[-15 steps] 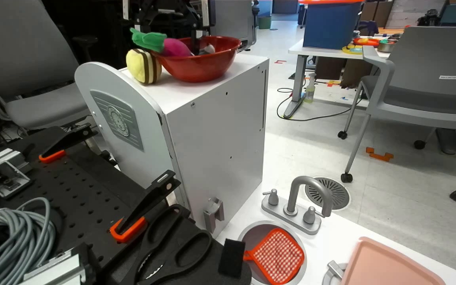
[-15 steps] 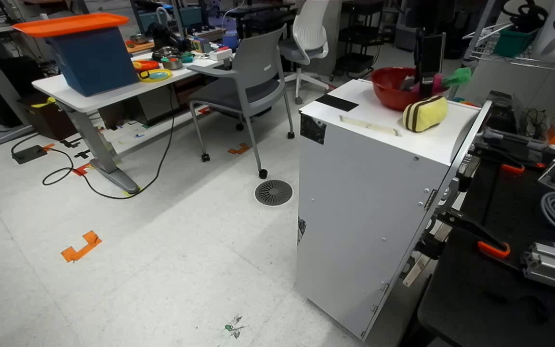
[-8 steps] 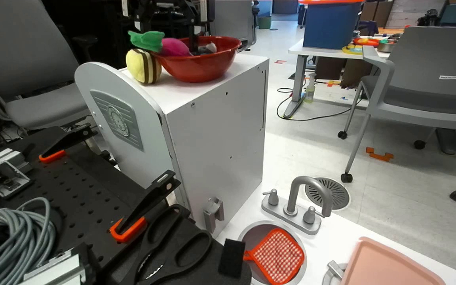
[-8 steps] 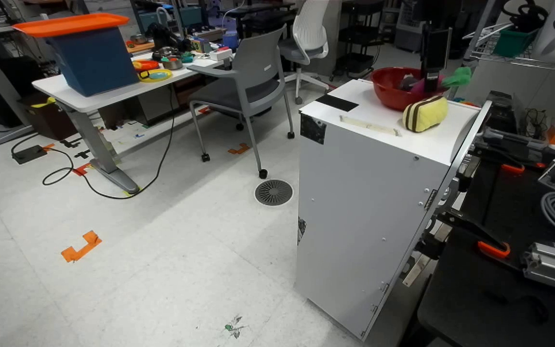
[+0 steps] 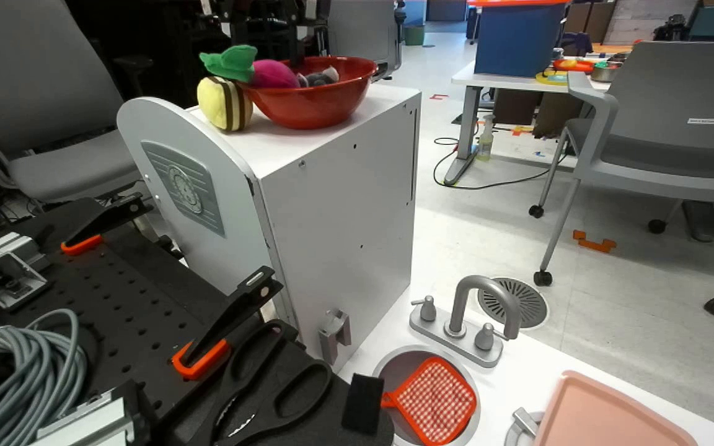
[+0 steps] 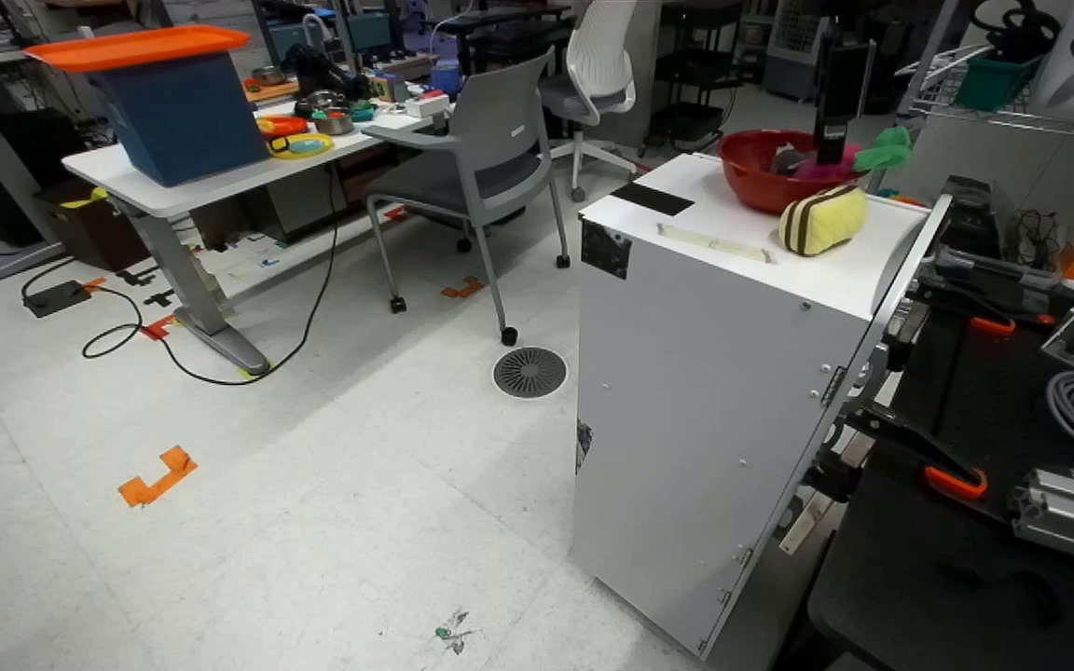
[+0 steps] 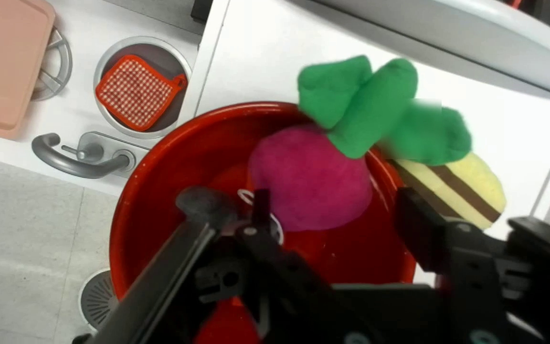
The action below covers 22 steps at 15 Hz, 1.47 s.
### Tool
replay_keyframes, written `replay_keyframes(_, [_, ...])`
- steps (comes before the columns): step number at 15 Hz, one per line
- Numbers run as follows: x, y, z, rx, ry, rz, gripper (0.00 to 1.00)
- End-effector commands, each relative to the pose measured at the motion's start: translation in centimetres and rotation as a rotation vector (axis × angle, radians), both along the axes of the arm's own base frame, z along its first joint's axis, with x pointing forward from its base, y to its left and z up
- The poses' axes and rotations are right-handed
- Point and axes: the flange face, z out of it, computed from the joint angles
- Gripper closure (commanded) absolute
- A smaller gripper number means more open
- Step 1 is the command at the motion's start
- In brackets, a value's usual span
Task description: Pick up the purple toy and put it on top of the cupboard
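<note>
The purple toy, a magenta plush with green leaves, lies in a red bowl in both exterior views (image 5: 273,74) (image 6: 807,171); its leaves hang over the rim. The wrist view also shows the toy (image 7: 311,179). The red bowl (image 5: 326,108) stands on the white cupboard (image 5: 344,204), whose rounded panel bears a grey label. The cupboard (image 6: 714,373) and bowl (image 7: 132,229) show in other views too. My gripper (image 7: 336,210) is open and empty, its fingers spread above the bowl. In an exterior view the gripper (image 6: 833,112) partly hides the toy.
A yellow and brown striped plush (image 5: 224,104) sits against the bowl on the cupboard. A small grey plush (image 7: 208,205) is in the bowl. A faucet (image 5: 487,291) and a sink with a red checked pot holder (image 5: 434,399) stand beside. Black table (image 5: 152,279) holds clamps.
My gripper has risen from inside the bowl to above it. The toy stays in the bowl; its green leaves have shifted slightly.
</note>
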Motion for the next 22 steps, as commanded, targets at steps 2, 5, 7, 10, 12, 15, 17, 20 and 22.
replay_keyframes(2, [-0.3, 0.0, 0.9, -0.009, -0.026, -0.001, 0.69])
replay_keyframes(5, [-0.3, 0.1, 0.8, -0.006, -0.026, 0.008, 0.93])
replay_keyframes(7, [-0.3, 0.1, 0.7, -0.002, -0.026, 0.012, 1.0])
replay_keyframes(10, [-0.4, 0.1, 0.7, -0.004, -0.025, 0.009, 1.0])
replay_keyframes(12, [-0.5, 0.0, 0.7, -0.005, -0.024, 0.007, 1.0])
replay_keyframes(15, [-0.5, -0.1, 0.7, -0.002, -0.018, 0.011, 0.74])
replay_keyframes(17, [-0.5, -0.1, 0.7, -0.003, -0.012, 0.013, 0.66])
replay_keyframes(20, [-0.4, -0.4, 0.7, -0.02, -0.011, 0.02, 0.45])
replay_keyframes(22, [-0.2, -1.0, 0.6, -0.038, -0.006, 0.031, 0.31])
